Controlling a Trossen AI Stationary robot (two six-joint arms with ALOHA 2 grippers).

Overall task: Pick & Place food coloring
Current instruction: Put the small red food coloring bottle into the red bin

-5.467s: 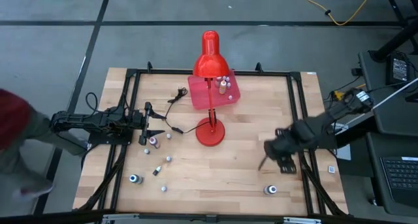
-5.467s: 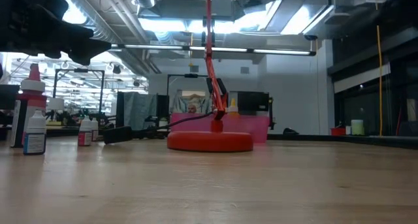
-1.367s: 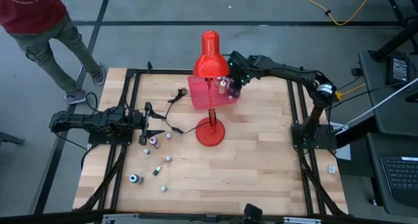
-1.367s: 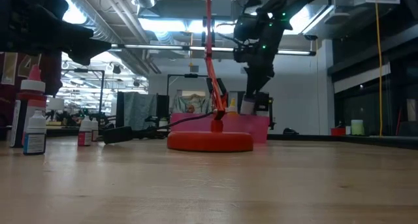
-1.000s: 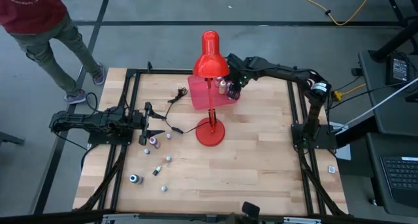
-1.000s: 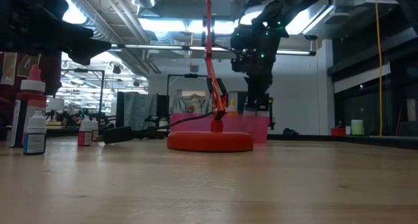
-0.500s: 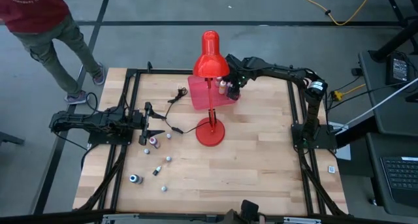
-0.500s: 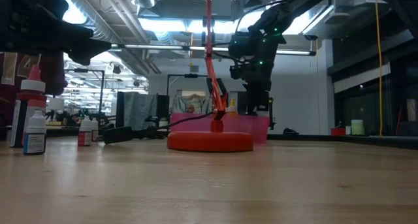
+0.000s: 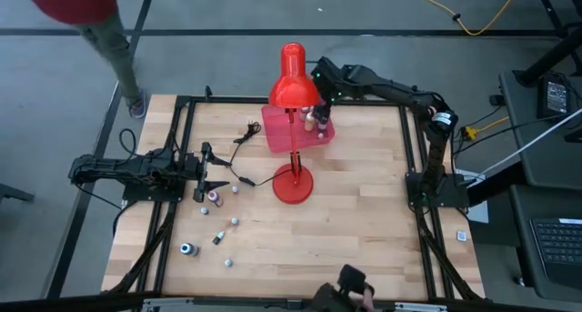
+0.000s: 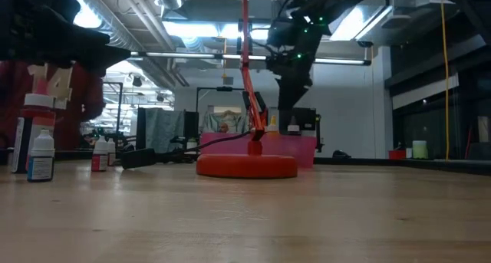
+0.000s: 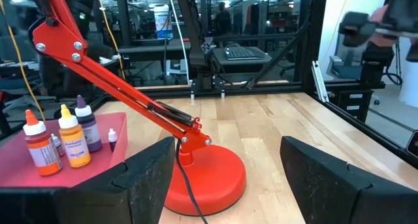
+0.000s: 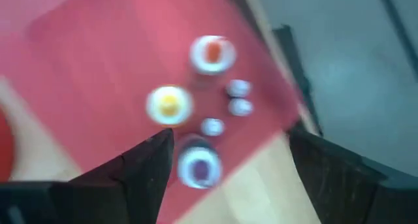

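The food coloring bottles are in two groups. Several stand in the pink tray [image 9: 277, 135] at the far middle: orange [image 11: 39, 145], yellow [image 11: 72, 142], purple [image 12: 198, 166] and some tiny ones [image 12: 239, 97]. Several more stand or lie loose on the wood at the near left [image 9: 218, 223]. My right gripper [image 9: 326, 95] hangs open above the tray's far right corner and points steeply down. Its fingers [image 12: 150, 165] stand wide on either side of the purple bottle and above it. My left gripper [image 9: 218, 174] waits open and level at the table's left, empty [image 11: 228, 185].
A tall red desk lamp stands with its base [image 9: 293, 183] mid-table. Its head [image 9: 293, 75] is over the tray, close to my right gripper. Its black cord [image 9: 244, 135] trails left. A person [image 9: 86, 7] walks past the far left corner. Something dark [image 9: 350, 280] shows at the near edge.
My right gripper has opened, let go of the purple bottle and risen from inside the tray, drawing back toward the far edge. The bottles stay standing in the tray. The person has walked farther along beyond the far left corner.
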